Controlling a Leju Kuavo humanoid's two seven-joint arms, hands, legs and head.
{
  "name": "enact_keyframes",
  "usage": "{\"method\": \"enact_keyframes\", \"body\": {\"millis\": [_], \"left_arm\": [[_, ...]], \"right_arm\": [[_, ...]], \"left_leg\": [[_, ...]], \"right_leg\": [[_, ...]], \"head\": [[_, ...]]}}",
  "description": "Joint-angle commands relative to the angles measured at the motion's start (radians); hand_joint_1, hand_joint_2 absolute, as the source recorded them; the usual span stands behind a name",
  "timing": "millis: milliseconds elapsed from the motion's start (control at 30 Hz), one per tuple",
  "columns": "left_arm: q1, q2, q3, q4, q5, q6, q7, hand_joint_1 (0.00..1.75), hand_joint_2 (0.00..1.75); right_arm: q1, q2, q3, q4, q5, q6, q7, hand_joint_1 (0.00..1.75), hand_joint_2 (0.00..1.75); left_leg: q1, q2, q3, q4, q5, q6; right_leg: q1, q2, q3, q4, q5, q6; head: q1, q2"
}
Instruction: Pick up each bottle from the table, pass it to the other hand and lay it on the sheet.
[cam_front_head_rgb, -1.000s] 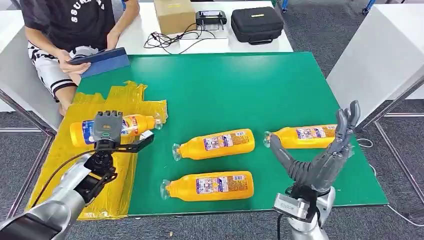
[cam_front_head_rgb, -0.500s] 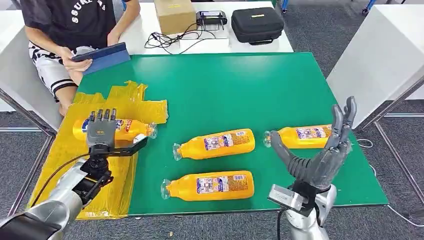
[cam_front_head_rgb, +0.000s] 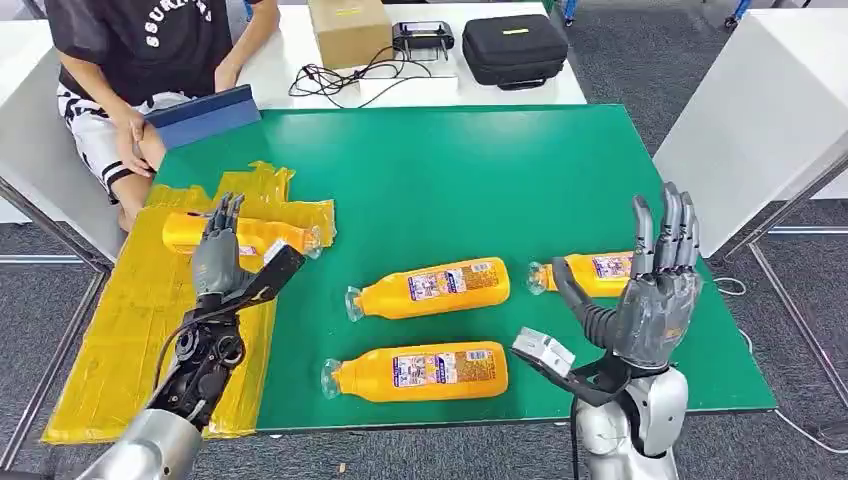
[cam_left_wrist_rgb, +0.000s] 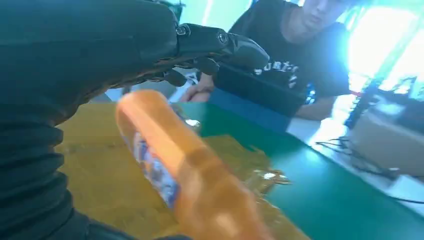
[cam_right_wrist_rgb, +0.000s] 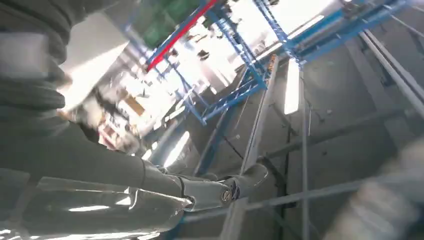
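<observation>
Four orange bottles lie on their sides across the scene, and the biggest thing under them is the green table (cam_front_head_rgb: 450, 170), which fills the centre of the head view. A yellow sheet (cam_front_head_rgb: 120, 340) covers the table's left part, crumpled at its upper end. A person (cam_front_head_rgb: 130, 60) sits at the upper left of the frame with a blue tablet (cam_front_head_rgb: 205, 115). Along the top edge stand a cardboard box (cam_front_head_rgb: 348, 30) and a black case (cam_front_head_rgb: 513, 47), with a tangle of cables (cam_front_head_rgb: 340, 78) between them.

The left hand (cam_front_head_rgb: 222, 262) sits at the left of the frame, fingers straight and apart, holding nothing, just in front of the bottle on the sheet (cam_front_head_rgb: 245, 233). The right hand (cam_front_head_rgb: 650, 290) stands upright at the lower right of the frame, fingers spread and empty, partly covering the right bottle (cam_front_head_rgb: 590, 272).

The middle bottle (cam_front_head_rgb: 430, 288) lies on the green near the frame's centre; the near bottle (cam_front_head_rgb: 420, 371) lies below it by the table's front edge. In the left wrist view the bottle on the sheet looks blurred, close below the hand's dark fingers (cam_left_wrist_rgb: 220, 42).
</observation>
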Motion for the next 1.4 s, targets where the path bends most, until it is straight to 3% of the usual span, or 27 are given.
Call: {"method": "enact_keyframes", "body": {"millis": [33,100,200,267,300,333,400,700,833,933,1000,1033,1133,1200,1267,1400], "left_arm": [[0.027,-0.046,0.067,-0.105,0.016,-0.022,-0.006,0.00,1.75],[0.037,-0.051,0.061,-0.126,0.100,-0.067,-0.064,0.00,1.75],[0.037,-0.051,0.061,-0.126,0.100,-0.067,-0.064,0.00,1.75],[0.065,-0.061,0.042,-0.180,0.168,-0.116,-0.107,0.00,1.75],[0.144,-0.059,0.010,-0.337,0.457,-0.364,-0.193,0.00,1.75],[0.143,-0.052,0.008,-0.325,0.499,-0.421,-0.201,0.00,1.75],[0.135,-0.060,0.018,-0.293,0.531,-0.445,-0.222,0.00,1.75],[0.131,-0.061,0.017,-0.287,0.532,-0.447,-0.224,0.00,1.75],[0.140,-0.080,0.033,-0.309,0.700,-0.617,-0.312,0.00,1.75],[0.148,-0.086,0.039,-0.336,0.761,-0.682,-0.336,0.00,1.75],[0.148,-0.088,0.040,-0.346,0.796,-0.719,-0.346,0.00,1.75],[0.148,-0.086,0.040,-0.355,0.815,-0.738,-0.354,0.00,1.75],[0.145,-0.084,0.034,-0.357,0.817,-0.739,-0.354,0.00,1.75],[0.119,-0.081,0.032,-0.310,0.814,-0.735,-0.347,0.00,1.75],[0.101,-0.081,0.037,-0.268,0.833,-0.727,-0.370,0.00,1.75],[0.126,-0.078,0.066,-0.301,0.898,-0.746,-0.401,0.00,1.75]], "right_arm": [[-0.035,-0.039,-0.032,0.073,0.012,-0.002,0.014,0.00,1.75],[-0.035,-0.070,-0.008,0.088,0.097,-0.002,0.092,0.00,1.75],[-0.035,-0.070,-0.008,0.088,0.097,-0.002,0.092,0.00,1.75],[-0.037,-0.125,0.029,0.117,0.184,0.012,0.192,0.00,1.75],[-0.093,-0.279,0.039,0.185,0.328,0.317,0.365,0.00,1.75],[-0.115,-0.315,0.039,0.213,0.365,0.426,0.371,0.00,1.75],[-0.148,-0.374,0.024,0.283,0.333,0.558,0.309,0.00,1.75],[-0.146,-0.370,0.015,0.291,0.322,0.549,0.290,0.00,1.75],[-0.195,-0.441,-0.005,0.409,0.250,0.635,0.232,0.00,1.75],[-0.245,-0.465,-0.024,0.491,0.201,0.646,0.191,0.00,1.75],[-0.271,-0.468,-0.034,0.532,0.188,0.652,0.179,0.00,1.75],[-0.292,-0.470,-0.043,0.571,0.175,0.666,0.170,0.00,1.75],[-0.314,-0.474,-0.049,0.627,0.156,0.678,0.142,0.00,1.75],[-0.358,-0.481,-0.036,0.695,0.145,0.701,0.113,0.00,1.75],[-0.487,-0.460,0.028,0.862,0.144,0.715,0.081,0.00,1.75],[-0.611,-0.438,0.093,1.038,0.145,0.713,0.079,0.00,1.75]], "left_leg": [[0.001,0.002,0.003,0.000,-0.002,-0.003],[0.001,0.004,0.006,0.000,-0.003,-0.004],[0.001,0.004,0.006,0.000,-0.003,-0.004],[0.001,0.003,0.005,0.000,-0.002,-0.003],[0.002,0.004,0.007,0.000,-0.003,-0.004],[0.002,0.003,0.007,0.000,-0.003,-0.004],[0.001,0.004,0.005,0.000,-0.002,-0.002],[0.000,0.000,0.002,0.000,-0.002,-0.002],[0.000,0.000,0.004,0.000,-0.002,-0.002],[0.000,0.000,0.001,0.000,-0.001,-0.001],[0.001,0.004,0.010,0.001,-0.005,-0.004],[0.000,0.003,0.002,0.001,-0.002,-0.001],[0.000,0.004,0.005,0.001,-0.003,-0.003],[0.000,0.001,0.003,0.000,-0.001,-0.002],[0.000,0.003,0.003,0.000,-0.001,-0.001],[0.000,0.010,0.005,0.000,-0.002,-0.002]], "right_leg": [[0.001,0.000,0.004,-0.001,-0.001,0.000],[0.001,0.001,0.006,-0.001,-0.002,-0.001],[0.001,0.001,0.006,-0.001,-0.002,-0.001],[0.001,0.001,0.005,-0.001,-0.001,-0.001],[0.002,0.001,0.007,-0.002,-0.002,-0.001],[0.002,0.000,0.008,-0.002,-0.002,0.000],[0.001,0.002,0.006,-0.002,-0.001,0.001],[0.000,-0.001,0.004,-0.002,0.000,0.001],[0.000,-0.003,0.006,-0.002,-0.001,0.001],[0.000,-0.002,0.002,-0.001,0.000,0.001],[0.002,-0.001,0.012,-0.003,-0.002,0.001],[0.001,0.000,0.004,-0.001,0.000,0.002],[0.001,0.000,0.006,-0.002,0.000,0.001],[0.001,-0.002,0.006,-0.003,0.000,0.001],[0.000,0.000,0.005,-0.002,0.001,0.001],[0.000,0.006,0.005,-0.001,0.002,0.001]], "head": [[0.000,0.000],[0.000,0.000],[0.000,0.000],[0.000,0.000],[0.000,0.000],[0.000,0.000],[0.000,0.000],[0.000,0.000],[-0.001,0.000],[0.000,0.000],[0.000,0.000],[0.000,0.000],[0.000,0.000],[0.000,0.000],[0.000,0.000],[-0.001,0.000]]}}
